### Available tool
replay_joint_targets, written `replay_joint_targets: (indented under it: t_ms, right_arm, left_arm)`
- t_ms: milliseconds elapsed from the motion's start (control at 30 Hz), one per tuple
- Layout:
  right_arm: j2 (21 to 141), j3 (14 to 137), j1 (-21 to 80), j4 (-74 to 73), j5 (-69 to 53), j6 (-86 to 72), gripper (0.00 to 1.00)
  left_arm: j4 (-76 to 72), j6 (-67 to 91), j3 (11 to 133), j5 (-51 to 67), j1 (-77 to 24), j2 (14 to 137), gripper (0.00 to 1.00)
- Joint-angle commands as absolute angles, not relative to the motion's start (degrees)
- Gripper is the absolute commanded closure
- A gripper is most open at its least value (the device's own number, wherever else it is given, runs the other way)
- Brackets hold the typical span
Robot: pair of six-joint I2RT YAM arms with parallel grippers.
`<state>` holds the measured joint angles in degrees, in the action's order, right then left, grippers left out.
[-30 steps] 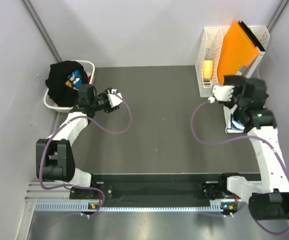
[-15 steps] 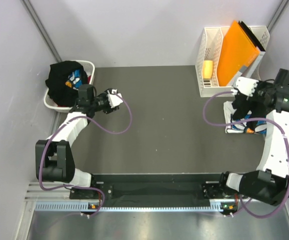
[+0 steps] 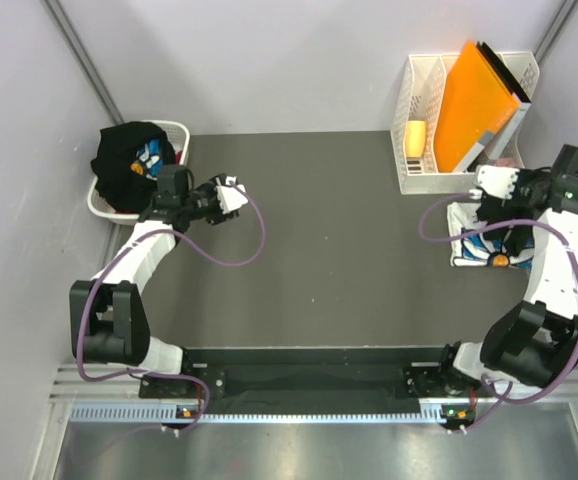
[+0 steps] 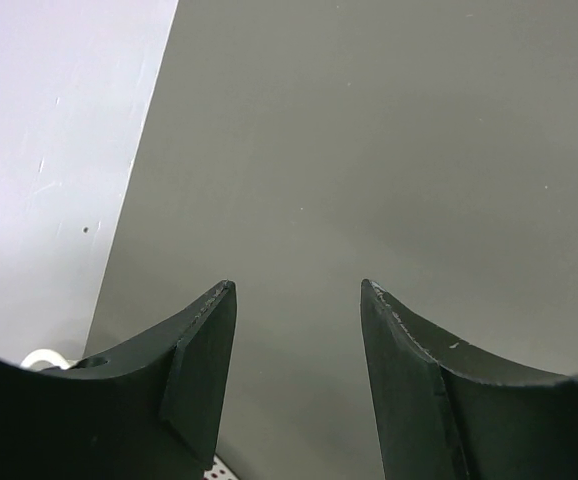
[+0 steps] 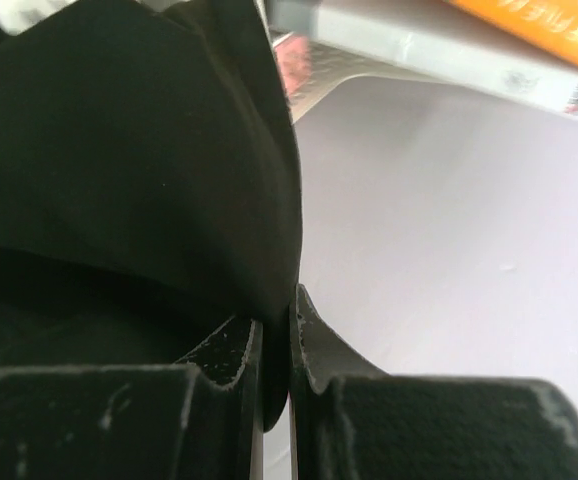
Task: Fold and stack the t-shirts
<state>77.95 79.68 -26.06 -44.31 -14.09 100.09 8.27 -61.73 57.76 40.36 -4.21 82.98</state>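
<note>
A black t-shirt with a blue print is heaped in the white laundry basket at the far left. My left gripper hovers just right of the basket; in the left wrist view it is open over bare tabletop with nothing between its fingers. A folded white t-shirt with a blue daisy print lies at the right edge. My right gripper is above its far end. In the right wrist view it is shut on a fold of black t-shirt cloth, which fills the left of that view.
A white file rack stands at the back right with an orange folder and a yellow item in it. Grey walls close in on the left and right. Purple cables loop from both arms.
My right arm has swung back and to the right, uncovering the white daisy t-shirt. The left arm and its gripper have stayed where they were.
</note>
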Motion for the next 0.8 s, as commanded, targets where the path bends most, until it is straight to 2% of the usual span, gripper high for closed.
replay_joint_targets:
  t_ms: [0, 200, 300, 433, 567, 767]
  right_arm:
    - [71.29, 67.72, -26.10, -13.09, -18.98, 101.69, 1.00]
    - [70.66, 63.63, -25.66, 6.55, -19.16, 92.92, 1.00]
    - [71.54, 64.34, -23.31, 8.59, -16.45, 90.36, 1.00]
    - [69.88, 58.54, -21.80, 18.53, -14.33, 89.47, 1.00]
    - [70.05, 54.07, -22.85, 15.92, -15.55, 93.07, 1.00]
    - [65.92, 41.26, -23.38, -4.87, -19.07, 103.42, 1.00]
  left_arm:
    - [9.14, -63.37, 60.21, 40.34, -5.18, 81.74, 0.42]
    - [9.14, -63.46, 60.29, 39.73, -5.89, 82.18, 0.42]
    - [9.14, -63.37, 60.21, 39.46, -6.33, 82.53, 0.42]
    - [9.14, -63.02, 60.03, 39.37, -6.85, 82.53, 0.42]
    - [8.70, -62.49, 59.77, 39.29, -6.86, 82.18, 0.43]
    - [9.93, -63.63, 58.62, 39.20, -6.94, 80.42, 0.43]
